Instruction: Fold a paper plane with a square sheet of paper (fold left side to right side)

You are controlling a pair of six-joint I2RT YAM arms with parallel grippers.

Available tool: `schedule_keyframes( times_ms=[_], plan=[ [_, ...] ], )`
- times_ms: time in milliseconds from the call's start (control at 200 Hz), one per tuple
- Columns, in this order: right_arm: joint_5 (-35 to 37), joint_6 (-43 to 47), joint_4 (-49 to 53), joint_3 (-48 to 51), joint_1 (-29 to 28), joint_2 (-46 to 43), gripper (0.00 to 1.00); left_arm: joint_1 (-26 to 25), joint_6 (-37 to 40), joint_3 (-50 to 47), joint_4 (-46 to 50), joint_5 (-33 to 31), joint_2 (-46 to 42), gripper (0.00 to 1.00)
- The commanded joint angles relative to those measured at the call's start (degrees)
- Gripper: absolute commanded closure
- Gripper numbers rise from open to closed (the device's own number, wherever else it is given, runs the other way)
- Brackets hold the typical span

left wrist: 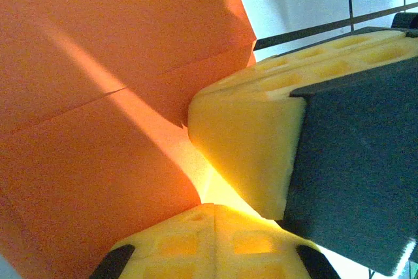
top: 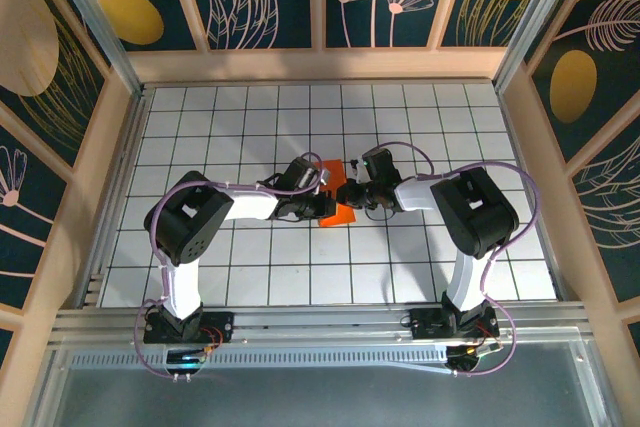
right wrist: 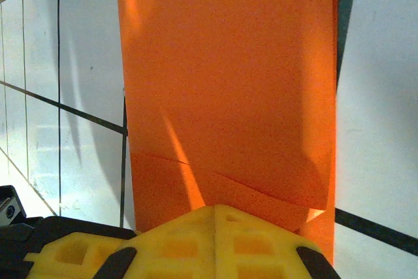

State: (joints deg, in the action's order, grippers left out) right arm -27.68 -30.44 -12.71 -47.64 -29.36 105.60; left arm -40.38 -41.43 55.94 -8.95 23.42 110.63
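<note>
The square sheet of paper (top: 338, 215) is bright orange and lies folded in creased layers on the white grid table, mid-table. My left gripper (top: 324, 190) comes at it from the left and my right gripper (top: 346, 193) from the right, their tips almost meeting over it. In the left wrist view the sheet (left wrist: 98, 96) spreads ahead of my shut left gripper (left wrist: 215, 207), with a right finger (left wrist: 241, 148) close by. In the right wrist view the shut right gripper (right wrist: 215, 210) rests its tips on the sheet's (right wrist: 228, 83) near edge. The paper plane is this folded sheet.
Wooden walls (top: 110, 157) with dark patterned panels enclose the table on three sides. A metal rail (top: 320, 322) with both arm bases runs along the near edge. White grid squares (top: 250, 117) surround the paper.
</note>
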Motion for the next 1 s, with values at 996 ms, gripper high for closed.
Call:
schedule_keyframes(
  times_ms=[996],
  plan=[
    [3.0, 1.2, 6.8, -0.9, 0.4, 3.2, 1.00, -1.1, 9.1, -12.3, 1.3, 3.4, -7.5, 1.00]
  ],
)
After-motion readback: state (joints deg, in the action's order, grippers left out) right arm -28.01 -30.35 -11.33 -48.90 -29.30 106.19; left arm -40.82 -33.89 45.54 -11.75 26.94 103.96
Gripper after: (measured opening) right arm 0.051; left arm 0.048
